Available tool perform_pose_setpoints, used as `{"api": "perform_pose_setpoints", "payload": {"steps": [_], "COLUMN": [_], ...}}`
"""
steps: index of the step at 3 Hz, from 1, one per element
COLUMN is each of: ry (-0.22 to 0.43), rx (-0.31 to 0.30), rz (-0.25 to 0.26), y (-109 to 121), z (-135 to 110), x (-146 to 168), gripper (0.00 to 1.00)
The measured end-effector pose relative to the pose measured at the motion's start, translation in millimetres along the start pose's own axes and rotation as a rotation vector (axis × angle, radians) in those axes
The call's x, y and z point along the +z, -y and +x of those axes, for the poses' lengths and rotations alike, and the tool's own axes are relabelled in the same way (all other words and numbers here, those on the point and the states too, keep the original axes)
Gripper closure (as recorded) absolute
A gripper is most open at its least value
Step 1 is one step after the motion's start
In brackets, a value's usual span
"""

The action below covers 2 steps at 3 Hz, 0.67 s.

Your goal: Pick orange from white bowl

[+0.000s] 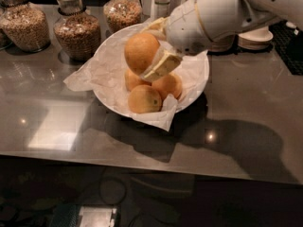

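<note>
Right at the upper centre of the frame, the hand is clamped around the orange, one pale finger pressed against the fruit's lower right side and the other reaching over its top right edge. The orange is held above the middle of the white bowl, higher in the frame than the three smaller oranges that lie together in the bowl's bottom. Whether it touches the one directly beneath it cannot be told, since the two overlap in this view. The white arm comes in from the upper right corner and ends in a rounded wrist just right of the held fruit. Crumpled white paper lines the bowl and spills over its rim at the left and at the lower front edge. The bowl stands on a grey, shiny table, with the arm's dark shadow falling across the surface to the bowl's lower right. Along the top left of the frame stand three glass jars filled with brownish grains or nuts, just behind the bowl. A small bottle stands at the top centre, and stacked plates sit at the upper right, partly hidden behind the arm.
</note>
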State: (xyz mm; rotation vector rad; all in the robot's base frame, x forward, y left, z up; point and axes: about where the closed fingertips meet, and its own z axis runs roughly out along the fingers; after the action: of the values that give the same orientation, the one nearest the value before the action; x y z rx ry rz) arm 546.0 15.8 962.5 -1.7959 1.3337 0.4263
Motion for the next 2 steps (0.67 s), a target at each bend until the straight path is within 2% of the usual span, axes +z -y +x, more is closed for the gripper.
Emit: {"api": "perform_pose_setpoints", "payload": {"steps": [1,2], "ry": [0.171,0.262], "rx": [0.044,0.038], "rz": [-0.001,0.023], "y": [-21.2,-51.1], "z": [6.3,-11.1], "x": [-35.3,-75.2], "gripper": [1.0,1.0]}}
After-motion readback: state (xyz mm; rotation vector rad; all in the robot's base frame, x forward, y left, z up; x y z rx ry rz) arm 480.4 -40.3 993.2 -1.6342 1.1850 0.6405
